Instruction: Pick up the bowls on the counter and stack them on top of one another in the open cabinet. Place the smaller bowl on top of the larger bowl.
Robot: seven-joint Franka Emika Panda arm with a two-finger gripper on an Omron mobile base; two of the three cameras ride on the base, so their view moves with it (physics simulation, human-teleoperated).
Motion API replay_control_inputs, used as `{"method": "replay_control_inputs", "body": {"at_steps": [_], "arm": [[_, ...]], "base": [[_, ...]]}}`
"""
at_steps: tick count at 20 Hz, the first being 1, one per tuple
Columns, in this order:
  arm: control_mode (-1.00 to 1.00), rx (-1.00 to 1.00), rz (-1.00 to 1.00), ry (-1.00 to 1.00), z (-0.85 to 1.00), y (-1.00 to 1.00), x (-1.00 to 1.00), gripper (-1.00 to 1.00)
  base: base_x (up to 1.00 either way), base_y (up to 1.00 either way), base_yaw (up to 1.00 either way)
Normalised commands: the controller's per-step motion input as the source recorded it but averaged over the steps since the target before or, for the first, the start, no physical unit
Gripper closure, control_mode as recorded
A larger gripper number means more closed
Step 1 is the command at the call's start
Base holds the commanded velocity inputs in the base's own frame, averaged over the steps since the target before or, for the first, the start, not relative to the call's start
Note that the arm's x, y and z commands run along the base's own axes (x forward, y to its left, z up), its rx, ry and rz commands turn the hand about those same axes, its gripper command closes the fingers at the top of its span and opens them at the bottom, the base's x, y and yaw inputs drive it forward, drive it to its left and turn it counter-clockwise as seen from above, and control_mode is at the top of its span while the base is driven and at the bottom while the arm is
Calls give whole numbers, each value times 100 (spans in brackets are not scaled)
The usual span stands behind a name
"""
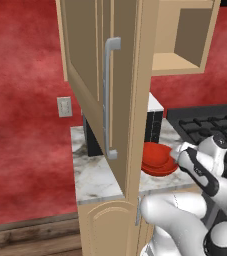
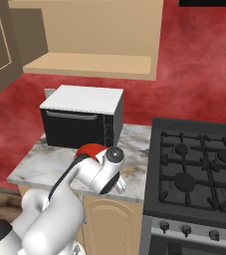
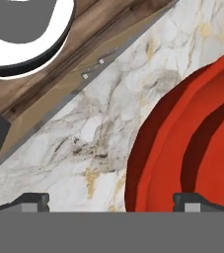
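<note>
Two red bowls stand close together on the marble counter by the microwave. The wider larger bowl lies in front; the narrower smaller bowl rises behind or in it, I cannot tell which. My hand hovers at their right side. In the hand view my gripper is open, its tips straddling the flaring rim of a red bowl, one tip over marble, one over the bowl's inside. In the right base view my wrist hides most of the bowls. The open cabinet hangs above.
The cabinet's open door with its grey bar handle swings out in front of the left camera. A black microwave stands at the back of the counter. The black stovetop adjoins on the right. The counter's front edge is close.
</note>
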Motion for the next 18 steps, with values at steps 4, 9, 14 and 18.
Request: {"method": "replay_control_inputs", "body": {"at_steps": [4,9,14,18], "arm": [[-100,0,0,0,-15,0,20,-100],[-100,0,0,1,-14,0,16,-100],[-100,0,0,1,-15,0,15,-100],[-100,0,0,1,-16,0,15,-100]], "base": [[0,0,0],[0,0,0],[0,0,0],[0,0,0]]}}
